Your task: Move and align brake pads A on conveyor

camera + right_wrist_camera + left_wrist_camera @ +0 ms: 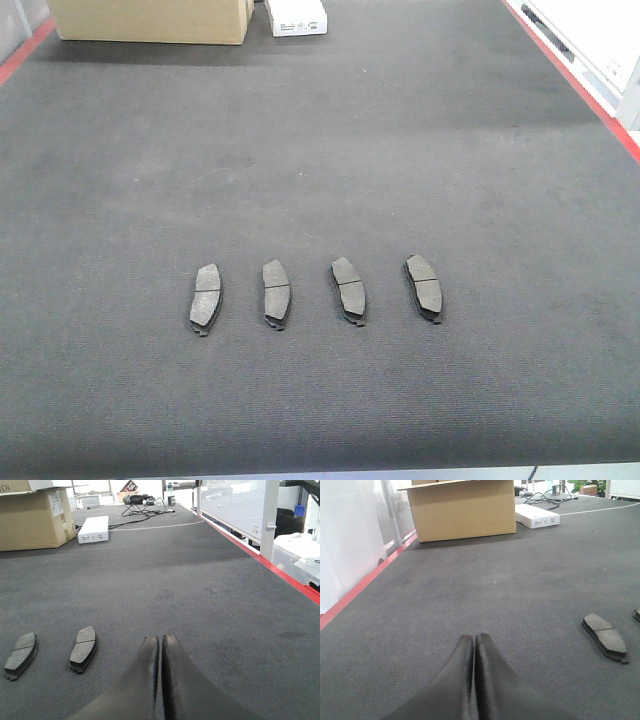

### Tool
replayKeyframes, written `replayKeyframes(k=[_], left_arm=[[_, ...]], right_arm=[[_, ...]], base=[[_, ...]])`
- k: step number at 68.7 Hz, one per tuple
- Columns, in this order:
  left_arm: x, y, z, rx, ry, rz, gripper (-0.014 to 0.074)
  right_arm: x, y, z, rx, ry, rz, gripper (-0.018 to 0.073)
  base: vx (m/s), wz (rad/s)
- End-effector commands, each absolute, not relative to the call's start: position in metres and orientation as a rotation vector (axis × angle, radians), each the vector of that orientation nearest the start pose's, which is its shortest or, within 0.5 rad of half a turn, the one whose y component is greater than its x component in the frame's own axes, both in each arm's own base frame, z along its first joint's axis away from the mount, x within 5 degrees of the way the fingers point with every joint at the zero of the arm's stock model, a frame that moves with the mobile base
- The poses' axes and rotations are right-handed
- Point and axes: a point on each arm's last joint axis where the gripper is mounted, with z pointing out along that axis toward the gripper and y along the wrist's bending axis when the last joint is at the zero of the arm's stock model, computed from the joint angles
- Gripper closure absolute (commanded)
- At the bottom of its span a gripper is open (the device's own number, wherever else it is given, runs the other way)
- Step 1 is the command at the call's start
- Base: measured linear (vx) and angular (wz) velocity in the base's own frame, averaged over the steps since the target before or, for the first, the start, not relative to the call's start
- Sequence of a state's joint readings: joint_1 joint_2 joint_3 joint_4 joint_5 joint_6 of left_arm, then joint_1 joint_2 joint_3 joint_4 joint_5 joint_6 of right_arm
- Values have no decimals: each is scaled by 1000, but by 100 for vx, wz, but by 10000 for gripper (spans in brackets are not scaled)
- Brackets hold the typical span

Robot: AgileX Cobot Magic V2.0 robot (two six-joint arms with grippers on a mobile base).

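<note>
Several dark grey brake pads A lie in a row across the near part of the conveyor (320, 150), from the leftmost pad (206, 298) to the rightmost pad (423, 287), each roughly lengthwise and slightly tilted. Neither gripper shows in the front view. In the left wrist view my left gripper (474, 637) is shut and empty, well above the belt, with one pad (605, 636) off to its right. In the right wrist view my right gripper (160, 639) is also shut and empty, with two pads, one nearer (83, 648) and one farther (21, 655), to its left.
A cardboard box (150, 20) and a flat white box (296, 15) sit at the belt's far end. Red edges (575, 75) run along both sides. Beyond the right edge is a white panel (235, 505). Cables (145, 502) lie far back.
</note>
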State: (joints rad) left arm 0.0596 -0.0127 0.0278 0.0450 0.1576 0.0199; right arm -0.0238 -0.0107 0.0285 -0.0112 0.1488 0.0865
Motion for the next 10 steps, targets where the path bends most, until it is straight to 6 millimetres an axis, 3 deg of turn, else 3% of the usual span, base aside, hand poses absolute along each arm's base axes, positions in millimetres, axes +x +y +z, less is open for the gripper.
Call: replayKeyframes(k=[1, 10], left_arm=[[56, 4, 190, -6, 1594, 94, 602], [56, 4, 190, -6, 1594, 94, 602]], right_arm=[[56, -2, 197, 72, 1562, 26, 567], [56, -2, 197, 72, 1562, 26, 567]], base=[[0, -1], [0, 0]])
